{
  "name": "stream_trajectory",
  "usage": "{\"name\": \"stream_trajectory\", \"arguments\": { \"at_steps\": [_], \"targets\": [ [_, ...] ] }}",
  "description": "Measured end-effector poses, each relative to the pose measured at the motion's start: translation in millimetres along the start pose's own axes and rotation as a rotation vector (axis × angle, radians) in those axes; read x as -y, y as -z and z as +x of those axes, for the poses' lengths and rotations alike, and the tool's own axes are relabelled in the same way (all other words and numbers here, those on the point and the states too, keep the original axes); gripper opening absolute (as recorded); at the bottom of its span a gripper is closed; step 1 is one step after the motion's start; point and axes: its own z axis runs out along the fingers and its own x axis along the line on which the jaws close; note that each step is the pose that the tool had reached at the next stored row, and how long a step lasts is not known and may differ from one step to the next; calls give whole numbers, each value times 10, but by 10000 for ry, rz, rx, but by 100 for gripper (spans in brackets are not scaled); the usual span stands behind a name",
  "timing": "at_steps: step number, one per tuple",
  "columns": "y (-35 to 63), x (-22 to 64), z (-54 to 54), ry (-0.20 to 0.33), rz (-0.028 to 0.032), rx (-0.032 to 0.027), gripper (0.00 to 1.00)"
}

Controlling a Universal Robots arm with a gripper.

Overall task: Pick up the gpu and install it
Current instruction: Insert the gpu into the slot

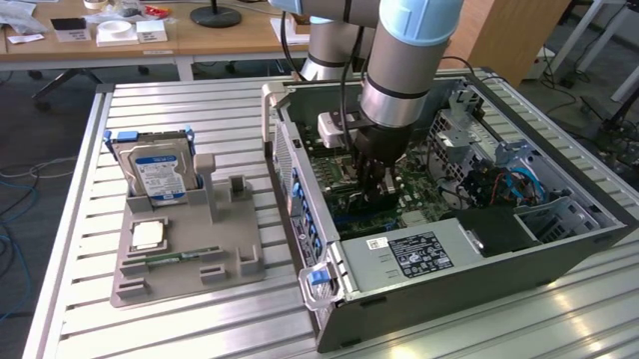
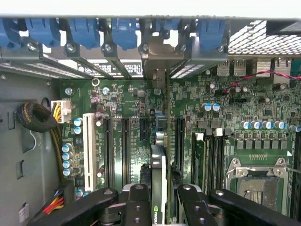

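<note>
In the wrist view the gpu (image 2: 159,188) stands on edge between my two black fingers (image 2: 139,203), thin and dark, with a green logo on its near edge. My gripper (image 2: 162,205) is shut on it. The card runs over the green motherboard (image 2: 221,108), along the black slots, and its silver bracket (image 2: 157,59) meets the rear wall of the case under the blue latches. In the exterior view my gripper (image 1: 379,187) reaches straight down into the open computer case (image 1: 450,258). I cannot tell whether the card's edge sits fully in the slot.
A white slot (image 2: 88,146), memory slots and the bare processor socket (image 2: 256,176) flank the card. Cables (image 2: 35,117) lie at the case side. Beside the case a grey fixture (image 1: 185,250) holds a blue-labelled hard drive (image 1: 155,168), a chip (image 1: 148,235) and a green memory stick (image 1: 179,256).
</note>
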Motion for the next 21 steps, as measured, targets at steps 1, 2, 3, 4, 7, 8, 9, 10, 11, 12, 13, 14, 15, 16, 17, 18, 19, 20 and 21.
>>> {"name": "stream_trajectory", "arguments": {
  "at_steps": [1, 2, 3, 4, 7, 8, 9, 10, 11, 12, 13, 14, 15, 16, 17, 18, 19, 20, 21],
  "targets": [
    [0, 0, 0, 0, 1, 0, 26],
    [0, 0, 0, 0, 1, 0, 26],
    [-1, 0, 0, 0, 1, 0, 26],
    [-1, 0, 0, 0, 1, 0, 26],
    [-3, 0, 0, 0, 1, -1, 26],
    [-6, 0, 0, 0, 2, 0, 26],
    [-10, 0, 0, 1, 2, 0, 26],
    [-15, 0, 0, 1, 5, 6, 26],
    [-16, 0, 0, 1, 5, 6, 26],
    [-15, 0, 0, 1, 4, 5, 26],
    [-15, 0, 0, 0, 3, 3, 26],
    [-15, -1, -1, 0, 3, 3, 26],
    [-14, -1, 0, 0, 3, 2, 26],
    [-14, -1, 0, 0, 2, 2, 26],
    [-14, -1, 0, 0, 2, 2, 26],
    [-14, -1, 0, 0, 2, 2, 26],
    [-14, -1, 0, 0, 2, 2, 26],
    [-14, -1, 0, 0, 2, 2, 26],
    [-14, -1, 0, 0, 2, 2, 26]
  ]
}}
